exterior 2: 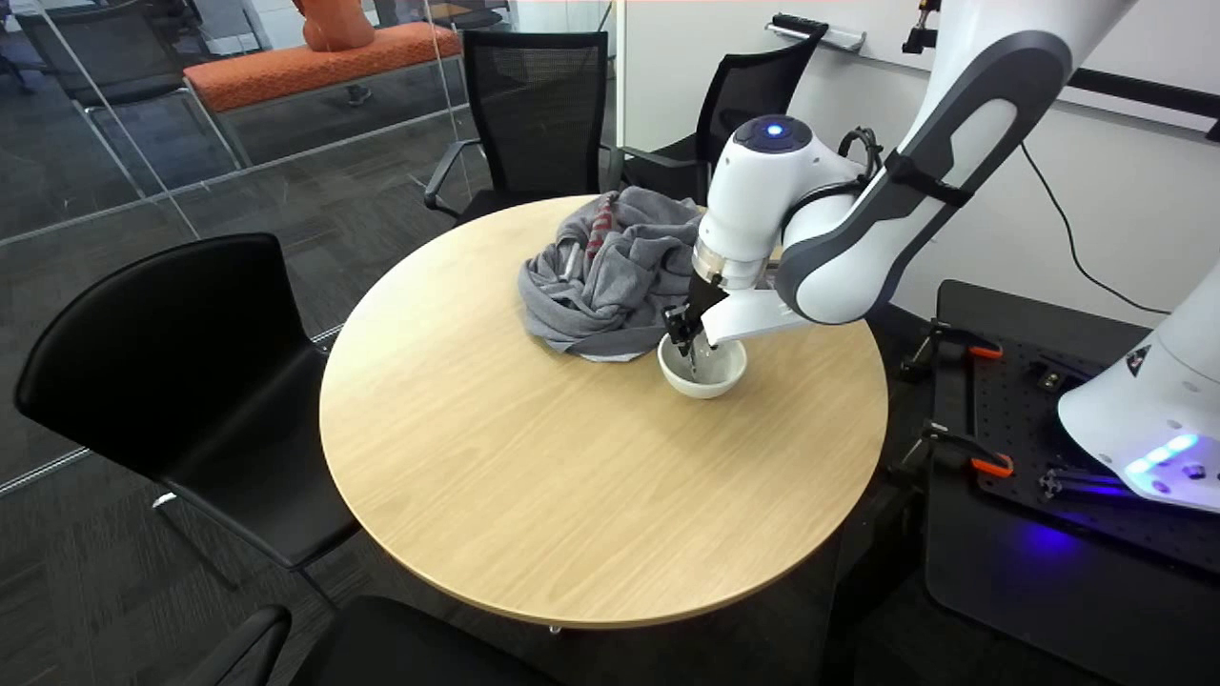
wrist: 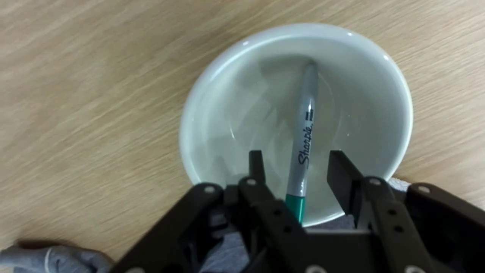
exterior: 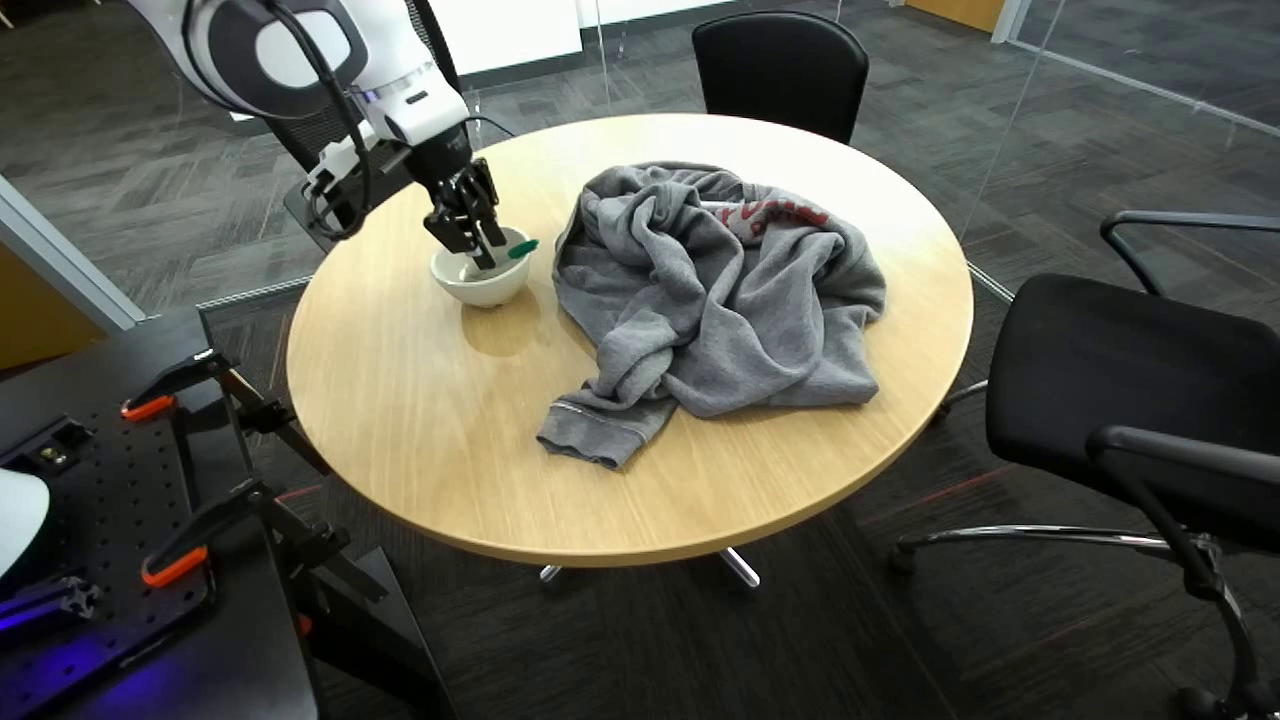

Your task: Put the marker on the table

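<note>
The marker [wrist: 303, 136] has a grey body with "Sharpie" lettering and a green end. It lies tilted in the white bowl [wrist: 201, 125], its green end reaching over the rim. That green end also shows in an exterior view [exterior: 522, 249]. The bowl stands on the round light wood table [exterior: 400, 400], which also shows in an exterior view [exterior 2: 534, 486]. My gripper [wrist: 294, 153] is open, one finger on each side of the marker, with a gap on both sides. In both exterior views the gripper [exterior: 482, 255] reaches down into the bowl [exterior 2: 703, 388]. The marker's lower end partly hides behind the gripper.
A crumpled grey sweatshirt [exterior: 730, 290] lies on the table close beside the bowl. Black chairs [exterior: 780, 75] stand around the table. A black robot stand [exterior 2: 1029, 572] with orange-tipped clamps stands next to the table's edge.
</note>
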Available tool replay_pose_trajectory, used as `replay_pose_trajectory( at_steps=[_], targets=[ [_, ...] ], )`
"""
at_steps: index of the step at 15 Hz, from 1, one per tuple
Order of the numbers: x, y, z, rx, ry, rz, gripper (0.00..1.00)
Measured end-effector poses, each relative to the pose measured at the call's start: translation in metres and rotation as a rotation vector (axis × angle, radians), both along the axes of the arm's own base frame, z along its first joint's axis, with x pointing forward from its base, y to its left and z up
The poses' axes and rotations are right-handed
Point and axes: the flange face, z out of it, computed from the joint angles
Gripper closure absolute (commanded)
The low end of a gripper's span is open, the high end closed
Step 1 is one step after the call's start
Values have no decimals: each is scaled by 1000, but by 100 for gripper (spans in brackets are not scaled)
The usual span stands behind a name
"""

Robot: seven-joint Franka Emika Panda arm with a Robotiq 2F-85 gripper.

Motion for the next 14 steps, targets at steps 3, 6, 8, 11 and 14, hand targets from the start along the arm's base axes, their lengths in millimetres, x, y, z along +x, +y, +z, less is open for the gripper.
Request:
replay_pose_trajectory(
  at_steps=[3, 6, 8, 11, 14],
  targets=[
    [4, -4, -5, -2, 22, -11, 81],
    [9, -8, -11, -4, 36, -21, 95],
    [11, -9, -14, -7, 38, -23, 100],
    [12, -5, -14, -10, 36, -15, 96],
    [10, 6, -9, -24, 21, -4, 96]
  ],
)
